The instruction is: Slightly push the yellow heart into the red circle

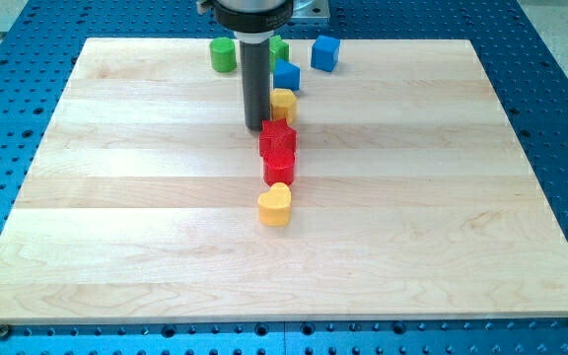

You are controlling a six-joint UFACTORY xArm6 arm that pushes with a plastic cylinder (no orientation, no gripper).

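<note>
The yellow heart (275,205) lies near the board's middle. Just above it, touching or nearly so, sits the red circle (279,168), with a second red block (277,137) stacked in line above that. My tip (256,127) is at the end of the dark rod, just left of the upper red block and well above the yellow heart. Another yellow block (283,104) sits right of the rod.
A blue block (286,75) sits above the yellow block. A blue cube (325,52) and a green cylinder (224,55) lie near the view's top edge. A second green block (279,47) is partly hidden behind the rod. The wooden board (116,247) rests on a blue perforated table.
</note>
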